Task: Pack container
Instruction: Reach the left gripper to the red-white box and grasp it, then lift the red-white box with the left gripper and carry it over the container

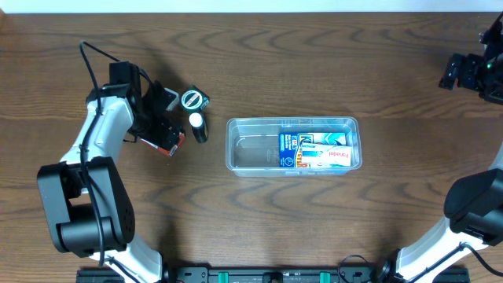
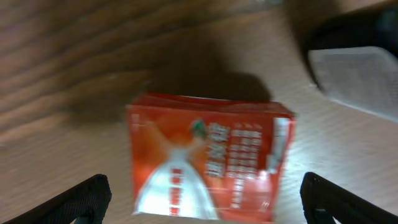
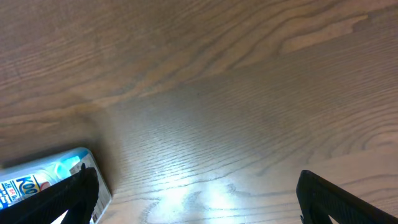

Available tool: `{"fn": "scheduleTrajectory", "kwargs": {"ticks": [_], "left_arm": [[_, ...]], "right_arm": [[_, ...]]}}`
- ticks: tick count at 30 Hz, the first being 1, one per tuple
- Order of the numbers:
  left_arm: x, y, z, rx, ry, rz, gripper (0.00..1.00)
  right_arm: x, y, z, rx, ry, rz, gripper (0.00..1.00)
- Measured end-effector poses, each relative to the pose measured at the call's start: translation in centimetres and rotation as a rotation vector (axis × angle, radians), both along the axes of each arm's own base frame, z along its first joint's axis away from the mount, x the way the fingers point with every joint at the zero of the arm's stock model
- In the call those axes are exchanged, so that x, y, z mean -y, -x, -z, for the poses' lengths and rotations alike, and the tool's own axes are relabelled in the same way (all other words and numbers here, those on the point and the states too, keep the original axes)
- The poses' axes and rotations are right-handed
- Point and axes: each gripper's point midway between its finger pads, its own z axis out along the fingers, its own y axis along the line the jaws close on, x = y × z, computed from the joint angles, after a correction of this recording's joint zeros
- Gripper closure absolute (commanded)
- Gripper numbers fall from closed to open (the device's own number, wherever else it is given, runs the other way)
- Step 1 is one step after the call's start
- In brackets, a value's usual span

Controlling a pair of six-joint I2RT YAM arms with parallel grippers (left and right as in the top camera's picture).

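Jaws apart over wood-grain table (image 1: 259, 228)

The surface (image 1: 251, 228) is dark brown with wavy wood grain. The container (image 1: 236, 149) is clear and colourless. Through it show a blue box (image 1: 288, 151) and a white box (image 1: 334, 157) with red lettering. The red box (image 2: 208, 162) bears a white figure and white print. The left fingers (image 2: 87, 196) are black.
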Motion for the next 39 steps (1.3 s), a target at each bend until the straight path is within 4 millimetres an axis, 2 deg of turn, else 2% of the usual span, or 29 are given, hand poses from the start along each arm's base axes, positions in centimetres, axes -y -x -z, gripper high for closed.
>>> {"fn": "scheduleTrajectory", "kwargs": {"ticks": [6, 14, 31, 39], "left_arm": [[-1.1, -0.7, 0.0, 0.026, -0.043, -0.007, 0.02], [-0.8, -0.1, 1.7, -0.028, -0.019, 0.0, 0.02], [-0.6, -0.1, 1.6, -0.029, -0.008, 0.002, 0.02], [-0.4, 0.4, 0.9, -0.033, 0.0, 0.003, 0.02]], "right_arm": [[0.0, 0.0, 0.0, 0.0, 0.0, 0.0, 0.01], [0.0, 0.0, 0.0, 0.0, 0.0, 0.0, 0.01], [0.0, 0.0, 0.0, 0.0, 0.0, 0.0, 0.01], [0.0, 0.0, 0.0, 0.0, 0.0, 0.0, 0.01]]}}
